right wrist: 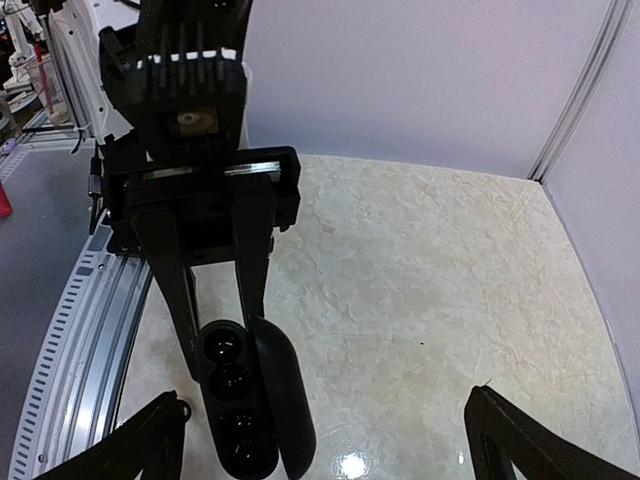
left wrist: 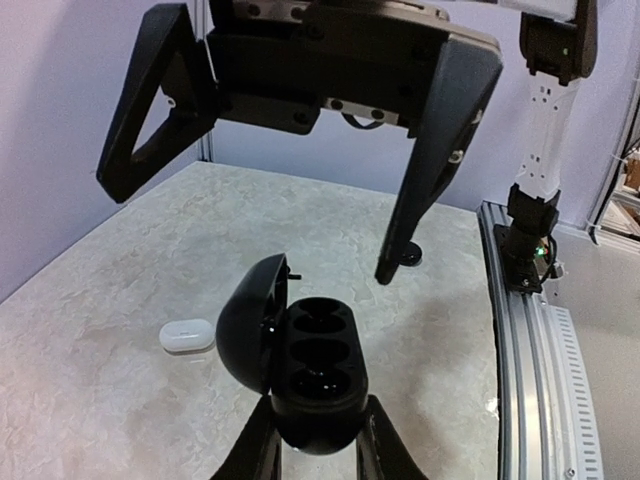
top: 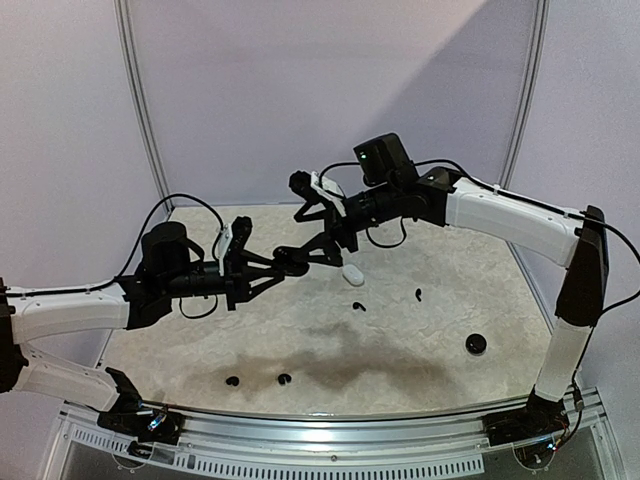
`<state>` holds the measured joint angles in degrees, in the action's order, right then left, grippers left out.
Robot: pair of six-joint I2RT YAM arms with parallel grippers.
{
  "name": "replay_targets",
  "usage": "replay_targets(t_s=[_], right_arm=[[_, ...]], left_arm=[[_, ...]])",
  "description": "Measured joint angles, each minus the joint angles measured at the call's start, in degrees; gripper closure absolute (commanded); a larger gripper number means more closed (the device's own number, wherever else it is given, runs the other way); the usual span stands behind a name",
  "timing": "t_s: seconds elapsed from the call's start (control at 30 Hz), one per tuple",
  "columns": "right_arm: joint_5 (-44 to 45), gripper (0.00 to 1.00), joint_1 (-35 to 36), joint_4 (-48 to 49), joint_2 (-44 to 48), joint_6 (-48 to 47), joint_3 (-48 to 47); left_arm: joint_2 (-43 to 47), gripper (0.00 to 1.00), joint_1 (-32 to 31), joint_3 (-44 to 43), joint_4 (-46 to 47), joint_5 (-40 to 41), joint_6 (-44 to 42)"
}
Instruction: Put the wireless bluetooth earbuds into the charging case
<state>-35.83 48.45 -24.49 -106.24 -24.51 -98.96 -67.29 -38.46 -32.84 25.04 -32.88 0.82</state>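
My left gripper (left wrist: 315, 432) is shut on the base of the black charging case (left wrist: 320, 368), holding it above the table. Its lid (left wrist: 250, 322) hangs open to one side, and I cannot tell whether anything sits in its dark wells. In the top view the case (top: 296, 263) is at mid-table. My right gripper (top: 318, 222) hovers just above it, open and holding nothing. In the right wrist view the case (right wrist: 232, 400) lies below and between the wide fingers (right wrist: 145, 445). Black earbuds lie loose on the table (top: 359, 306), (top: 417, 294), (top: 233, 381).
A small white case (top: 353, 274) lies shut on the table beside the held case and shows again in the left wrist view (left wrist: 187, 335). A round black item (top: 476, 344) sits at the right. Another black bud (top: 284, 379) lies near the front rail (top: 330, 425).
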Motion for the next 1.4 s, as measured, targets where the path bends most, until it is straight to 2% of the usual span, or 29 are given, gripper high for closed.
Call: replay_targets(t_s=[0.17, 0.27, 0.4, 0.5, 0.53, 0.6, 0.67, 0.77, 0.93, 1.07, 1.23, 1.4], right_arm=[[-0.74, 0.01, -0.37, 2.67, 0.02, 0.13, 0.13], [1.57, 0.01, -0.90, 9.90, 1.44, 2.60, 3.82], [4.72, 0.01, -2.40, 21.35, 5.64, 7.82, 13.20], [3.89, 0.23, -3.10, 24.50, 6.08, 9.70, 14.19], [3.45, 0.28, -3.13, 24.46, 5.97, 9.73, 13.88], [2.54, 0.29, -2.84, 23.08, 4.87, 10.49, 11.74], [3.02, 0.25, -1.77, 21.05, 3.02, 9.86, 9.22], [6.75, 0.20, 2.14, 15.63, -0.94, 6.38, 6.60], [10.71, 0.19, 10.99, 4.15, -9.40, -2.49, 4.63], [11.61, 0.25, 15.87, -5.79, -16.00, -8.59, 1.62], [13.77, 0.29, 17.94, -13.84, -22.18, -14.01, -3.52], [16.26, 0.42, 18.27, -18.78, -25.55, -18.69, -4.83]], left_arm=[[0.98, 1.00, 1.33, 0.04, 0.00, 1.16, 2.84], [2.14, 1.00, 2.67, 0.61, -0.02, 2.03, 4.26], [5.03, 1.00, 5.01, 2.54, -0.39, 3.04, 5.40], [8.35, 1.00, 7.06, 4.28, -1.16, 3.85, 5.99], [9.84, 1.00, 7.78, 4.94, -1.64, 4.11, 6.19], [13.25, 1.00, 9.09, 6.49, -2.43, 4.70, 6.45], [16.46, 1.00, 10.12, 8.09, -3.21, 5.14, 6.60], [22.43, 1.00, 11.82, 11.32, -4.28, 5.51, 6.75], [31.23, 1.00, 14.53, 16.35, -6.32, 5.62, 6.71], [34.47, 1.00, 16.72, 17.84, -6.73, 5.25, 6.47], [36.24, 1.00, 18.14, 18.34, -6.64, 4.66, 6.23], [36.65, 1.00, 18.25, 18.91, -6.62, 3.76, 5.75]])
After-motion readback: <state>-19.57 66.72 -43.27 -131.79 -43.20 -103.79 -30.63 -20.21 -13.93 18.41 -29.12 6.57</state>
